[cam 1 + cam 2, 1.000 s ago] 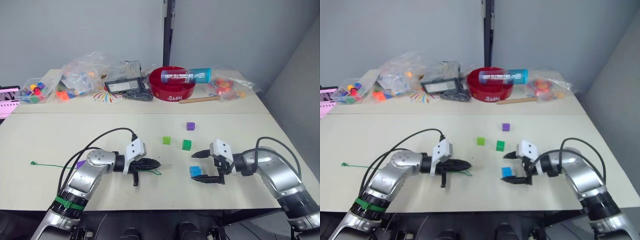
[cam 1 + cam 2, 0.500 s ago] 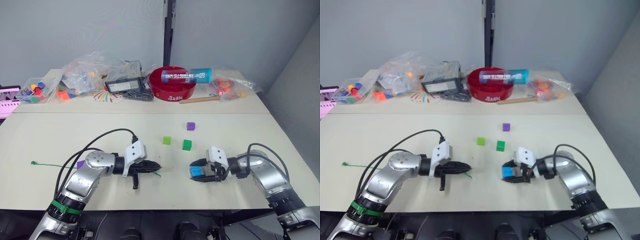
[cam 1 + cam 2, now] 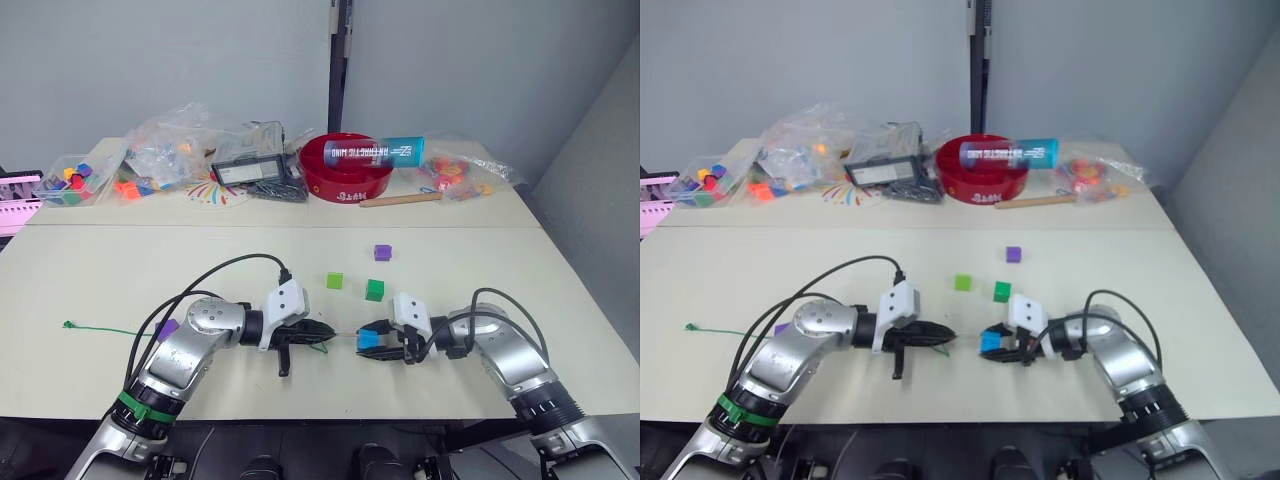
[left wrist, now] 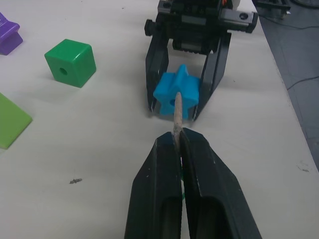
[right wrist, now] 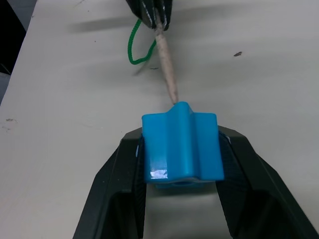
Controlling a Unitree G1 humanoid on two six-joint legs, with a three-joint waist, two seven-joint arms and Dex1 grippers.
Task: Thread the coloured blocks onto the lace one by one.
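We see the left gripper (image 3: 322, 328) squeezed shut on the lace (image 3: 100, 330), holding it right behind its pale stiff tip (image 4: 177, 112), which pokes out past the two black fingers. The rest of the green lace makes a small loop by the gripper and then runs along the table (image 3: 80, 270) toward the robot's left, where it ends in a little knot. The right gripper (image 3: 372, 339) pinches the sky blue block (image 3: 368, 340) between its two fingers, one finger on each side. The block has bumpy, star-like sides. The two grippers face each other, close together, low over the table in front of the robot. In the left wrist view the tip touches the middle of the blue block's face — we cannot tell if it has gone into the hole. The darker green block (image 3: 374, 290) and the light green block (image 3: 334, 281) sit on the table just behind the grippers, near each other. One purple block (image 3: 381, 253) sits farther back, and the other purple block (image 3: 167, 329) lies by the left arm. At the back of the table there is a red bowl (image 3: 345, 168) with a blue tube (image 3: 372, 152) lying across it, and bags of toy pieces (image 3: 160, 150) to its left.
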